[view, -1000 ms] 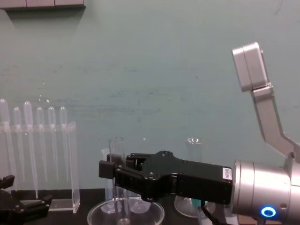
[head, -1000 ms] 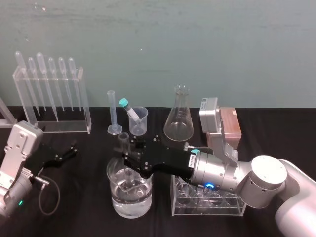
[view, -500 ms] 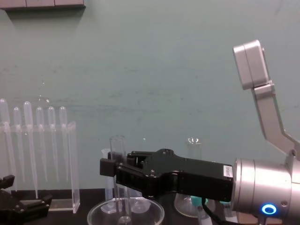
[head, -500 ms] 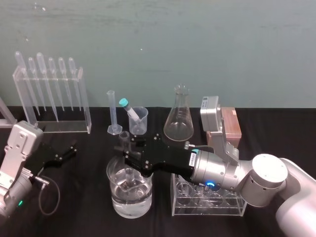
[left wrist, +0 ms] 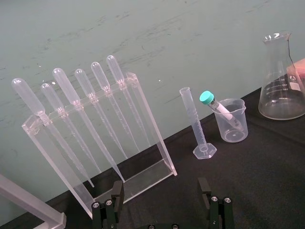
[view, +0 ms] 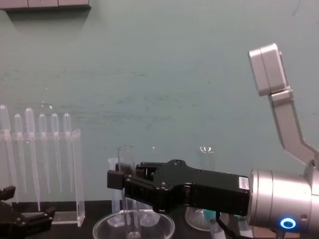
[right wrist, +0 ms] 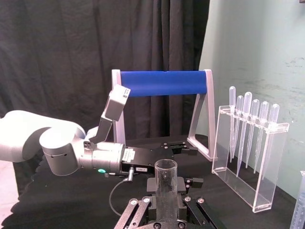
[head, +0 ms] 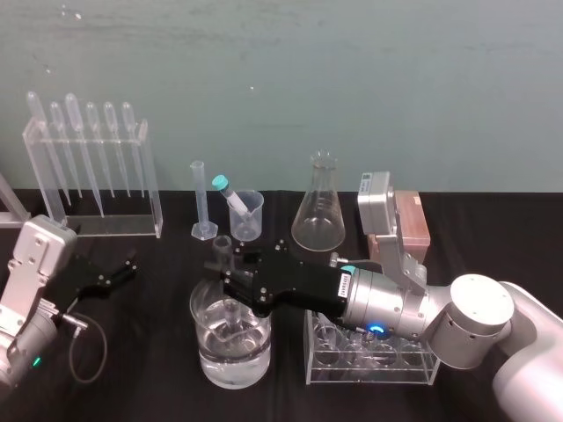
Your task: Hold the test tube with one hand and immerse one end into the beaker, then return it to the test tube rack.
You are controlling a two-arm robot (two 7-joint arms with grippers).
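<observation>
Small delta only. The right gripper [view: 124, 179], with the test tube [view: 126, 158] clamped in it, has crept toward frame right over the last second. It's a hair's shift in the chest view, and the head view shows the same. The tube's top lifted a touch at the half-second mark and is now back about level. The tube's lower end tracked slightly rightward inside the beaker [view: 99, 229]. The silver arm segment [view: 269, 69] at upper right of the chest view also nudged right.
</observation>
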